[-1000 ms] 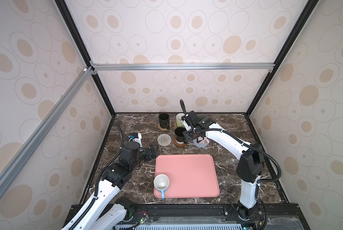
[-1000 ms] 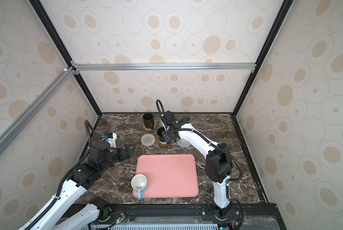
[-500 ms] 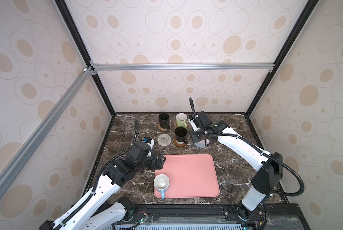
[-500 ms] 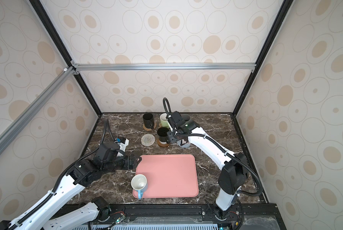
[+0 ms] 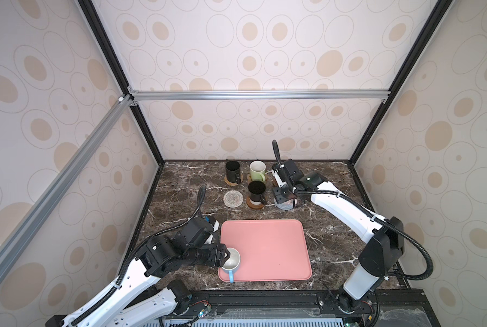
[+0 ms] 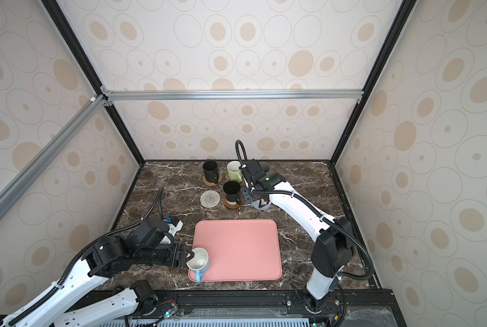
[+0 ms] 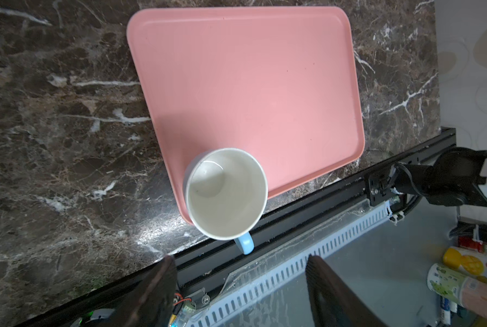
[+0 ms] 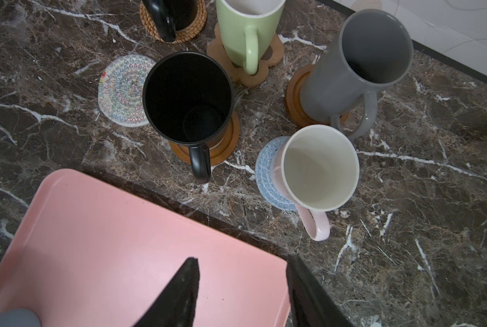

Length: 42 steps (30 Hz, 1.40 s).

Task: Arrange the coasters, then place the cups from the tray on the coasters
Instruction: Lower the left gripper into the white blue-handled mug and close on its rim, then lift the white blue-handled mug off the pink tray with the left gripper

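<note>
My L gripper is spread, nothing in it yet. The cup with the light blue handle stands upright right at my tips, on the tray corner nearest the tool; contact w/ the rim I can't tell. Handle sticks out sideways from my reach line, so I'd leave it alone: one finger inside the rim, one outside the wall, then squeeze slow so the cup doesn't skid or tip. Lift straight up before swinging. Likely target: the bare white patterned coaster, well away from the tool, past the tray's far edge. R gripper is spread too, empty, near the pink cup.
</note>
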Tool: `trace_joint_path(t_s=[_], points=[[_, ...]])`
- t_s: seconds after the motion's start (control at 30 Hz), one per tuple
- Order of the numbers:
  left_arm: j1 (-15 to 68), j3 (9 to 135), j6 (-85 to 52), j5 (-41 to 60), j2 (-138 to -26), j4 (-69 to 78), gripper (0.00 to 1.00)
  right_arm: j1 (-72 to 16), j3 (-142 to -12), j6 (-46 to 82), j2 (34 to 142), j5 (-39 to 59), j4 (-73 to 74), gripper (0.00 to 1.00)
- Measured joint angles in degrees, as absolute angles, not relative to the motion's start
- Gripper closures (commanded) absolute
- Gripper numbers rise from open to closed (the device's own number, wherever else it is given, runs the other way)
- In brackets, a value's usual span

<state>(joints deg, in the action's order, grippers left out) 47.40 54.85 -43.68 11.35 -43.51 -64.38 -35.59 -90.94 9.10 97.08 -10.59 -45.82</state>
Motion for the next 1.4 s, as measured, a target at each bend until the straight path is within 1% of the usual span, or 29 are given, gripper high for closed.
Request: trace_joint_path(t_s=[0.1,0.23,0.47,0.6,0.97,1.4], points=[[49.06,53.63,-44.66,13.19,-42.74,-65.89,0.3,-35.59,-90.89,9.41,96.95,-10.59,-45.8,0.47],[52.34,53.43,-45.45,14.13,-45.43,-65.84,0.3,-35.59,-90.48,9.63,96.53,-10.83,-45.82,0.47],[62.63,49.65,-48.97,13.87,-51.09,-61.89,0.29,-35.59,-90.37,9.61,96.44,-11.25,-45.8,0.46],[65.82,47.97,-52.1,12.97,-51.66,-60.38,0.28,-35.59,-89.97,9.63,96.2,-11.42,-45.78,0.47],[67.37,42.09,-60.82,7.07,-53.08,-55.61,0.35,-35.59,-87.96,10.0,95.11,-11.44,-45.36,0.47],[68.38,41.98,-63.51,1.72,-58.48,-52.62,0.46,-35.55,-87.72,10.0,95.0,-11.62,-45.36,0.47]])
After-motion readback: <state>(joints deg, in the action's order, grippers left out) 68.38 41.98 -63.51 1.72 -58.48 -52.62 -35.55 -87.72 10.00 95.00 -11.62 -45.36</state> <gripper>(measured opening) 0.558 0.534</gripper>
